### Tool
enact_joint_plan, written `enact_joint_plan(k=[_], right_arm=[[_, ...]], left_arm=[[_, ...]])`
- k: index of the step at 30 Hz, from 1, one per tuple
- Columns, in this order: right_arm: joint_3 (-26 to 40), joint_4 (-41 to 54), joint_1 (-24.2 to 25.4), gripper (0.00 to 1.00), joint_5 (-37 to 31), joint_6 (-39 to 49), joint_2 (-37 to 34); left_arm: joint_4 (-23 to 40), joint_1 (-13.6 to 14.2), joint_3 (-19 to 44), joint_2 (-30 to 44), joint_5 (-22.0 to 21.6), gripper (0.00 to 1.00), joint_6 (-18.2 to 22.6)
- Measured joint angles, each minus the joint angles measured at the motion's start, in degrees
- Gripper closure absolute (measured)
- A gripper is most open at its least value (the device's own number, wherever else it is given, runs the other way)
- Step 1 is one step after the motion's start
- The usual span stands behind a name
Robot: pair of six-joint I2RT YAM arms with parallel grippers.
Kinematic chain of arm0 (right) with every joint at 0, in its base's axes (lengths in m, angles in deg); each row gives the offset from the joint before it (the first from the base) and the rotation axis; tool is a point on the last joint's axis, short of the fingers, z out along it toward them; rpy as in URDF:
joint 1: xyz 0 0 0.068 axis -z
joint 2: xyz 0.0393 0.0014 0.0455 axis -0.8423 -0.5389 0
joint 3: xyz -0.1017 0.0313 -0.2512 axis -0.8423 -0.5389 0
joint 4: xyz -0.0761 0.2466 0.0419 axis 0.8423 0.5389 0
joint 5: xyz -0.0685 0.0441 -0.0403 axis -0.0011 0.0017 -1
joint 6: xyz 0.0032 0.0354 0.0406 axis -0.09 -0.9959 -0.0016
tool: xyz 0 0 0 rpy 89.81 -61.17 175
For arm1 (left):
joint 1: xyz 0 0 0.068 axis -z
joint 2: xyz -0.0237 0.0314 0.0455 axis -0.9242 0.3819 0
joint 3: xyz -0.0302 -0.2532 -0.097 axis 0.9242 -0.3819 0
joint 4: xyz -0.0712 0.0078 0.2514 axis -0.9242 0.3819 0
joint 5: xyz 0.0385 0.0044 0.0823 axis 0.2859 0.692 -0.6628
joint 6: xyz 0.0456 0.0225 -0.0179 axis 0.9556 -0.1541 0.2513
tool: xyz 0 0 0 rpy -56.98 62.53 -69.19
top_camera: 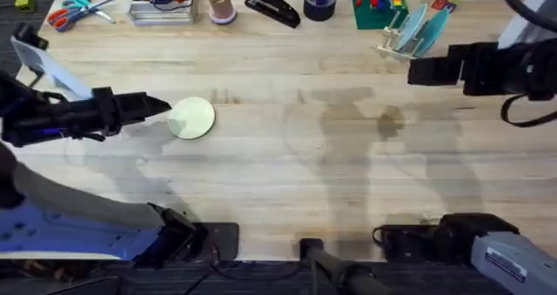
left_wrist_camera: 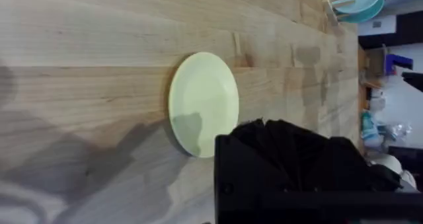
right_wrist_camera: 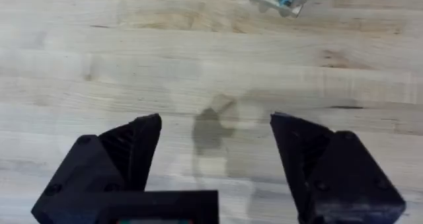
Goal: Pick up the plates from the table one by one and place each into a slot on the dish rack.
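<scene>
overhead shows the cream plate [top_camera: 191,118] flat on the counter [top_camera: 287,182] at the left claw [top_camera: 164,108], which is shut; best catch its rim squarely, while the right claw [right_wrist_camera: 215,141] hangs spread.

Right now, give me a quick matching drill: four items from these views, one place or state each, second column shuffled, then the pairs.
Column 1:
1. cream plate
2. teal plates
3. right gripper
4. scissors

Column 2:
A. far left of the table, near the back edge
B. standing on edge in the dish rack
C. jaws open over bare wood, holding nothing
D. flat on the table, at the left gripper's tip

Pairs: 1-D, 2-B, 3-C, 4-A
</scene>
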Motion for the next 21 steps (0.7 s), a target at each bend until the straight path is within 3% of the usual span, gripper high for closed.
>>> enact_joint_plan(k=[8,21], right_arm=[[0.0,0.0,0.0,0.008,0.0,0.0,0.0],[0.0,-1.3,0.0,0.007,0.0,0.0,0.0]], left_arm=[[-4.1,0.0,0.0,7.2,1.4,0.961,3.7],[-10.3,0.0,0.3,7.3,0.1,0.960,2.8]])
